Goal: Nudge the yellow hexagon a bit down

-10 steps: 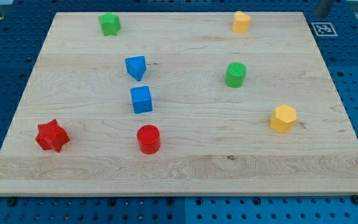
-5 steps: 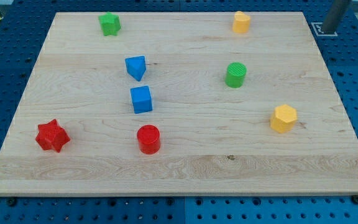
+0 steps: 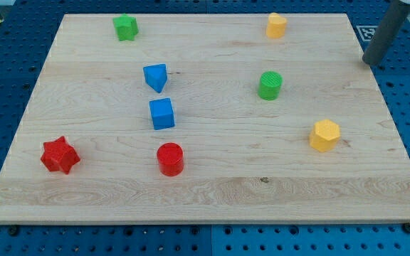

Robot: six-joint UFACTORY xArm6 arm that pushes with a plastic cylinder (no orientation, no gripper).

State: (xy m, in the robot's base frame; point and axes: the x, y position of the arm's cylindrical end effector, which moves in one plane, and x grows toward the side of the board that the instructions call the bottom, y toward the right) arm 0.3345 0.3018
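The yellow hexagon [image 3: 325,135] sits on the wooden board [image 3: 212,185] at the view's right, about mid-height. My tip [image 3: 371,62] is the lower end of a dark rod coming in from the view's top right corner. It stands at the board's right edge, well above and to the right of the yellow hexagon, touching no block.
A second yellow block [image 3: 276,25] is at the top right, a green cylinder [image 3: 270,85] below it. A green star [image 3: 125,28] is top left. A blue triangle [image 3: 156,77] and blue cube [image 3: 161,114] are centre left. A red cylinder [image 3: 170,158] and red star [image 3: 60,155] are bottom left.
The rod has come further into view from the top right corner, its tip moving down toward the board's right edge. No block has moved.
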